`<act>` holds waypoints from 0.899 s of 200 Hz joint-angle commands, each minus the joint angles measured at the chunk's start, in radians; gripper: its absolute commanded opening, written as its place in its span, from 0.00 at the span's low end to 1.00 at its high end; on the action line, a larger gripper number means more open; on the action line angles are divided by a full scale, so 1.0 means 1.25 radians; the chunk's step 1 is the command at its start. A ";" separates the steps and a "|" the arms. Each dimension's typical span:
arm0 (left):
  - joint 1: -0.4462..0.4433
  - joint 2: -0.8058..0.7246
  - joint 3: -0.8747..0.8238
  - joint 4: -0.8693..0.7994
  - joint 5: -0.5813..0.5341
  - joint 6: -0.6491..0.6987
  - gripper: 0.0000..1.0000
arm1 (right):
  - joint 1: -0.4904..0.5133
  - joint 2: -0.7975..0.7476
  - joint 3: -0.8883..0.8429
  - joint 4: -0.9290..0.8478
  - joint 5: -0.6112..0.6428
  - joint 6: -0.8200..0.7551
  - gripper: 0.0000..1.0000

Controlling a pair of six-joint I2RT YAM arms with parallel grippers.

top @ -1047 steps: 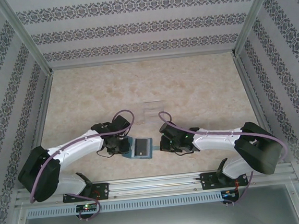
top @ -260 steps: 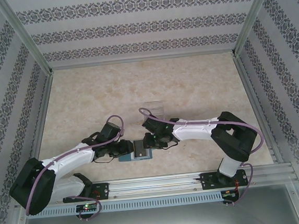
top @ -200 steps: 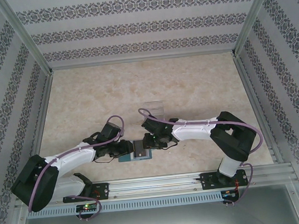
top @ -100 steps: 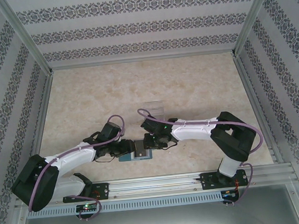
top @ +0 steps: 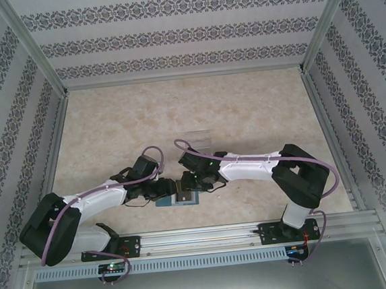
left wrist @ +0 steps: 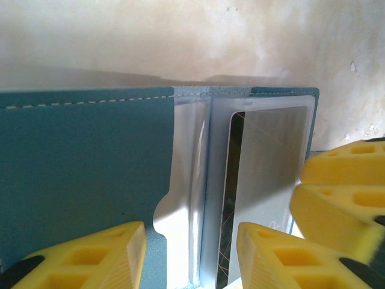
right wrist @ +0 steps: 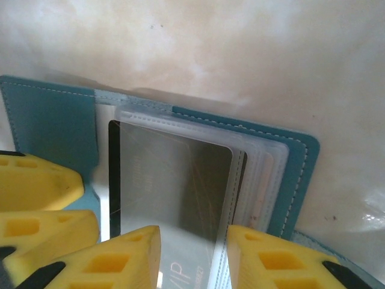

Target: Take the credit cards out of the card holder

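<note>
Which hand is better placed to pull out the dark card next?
Right, probably: the right hand straddles the dark card in its sleeve; the left hand sits at the teal flap of the card holder.

Overhead; wrist close-ups sharing card holder (left wrist: pixel 84 180)

Both arms reach in low toward the near middle, elbows out to either side. The left gripper (top: pixel 170 188) and right gripper (top: pixel 185 183) nearly meet tip to tip, each with its yellow fingers (left wrist: pixel 90 256) partly apart.
</note>
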 commanded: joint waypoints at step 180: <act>-0.031 0.145 0.082 -0.206 -0.126 0.094 0.41 | 0.008 -0.009 0.007 -0.088 0.058 -0.018 0.36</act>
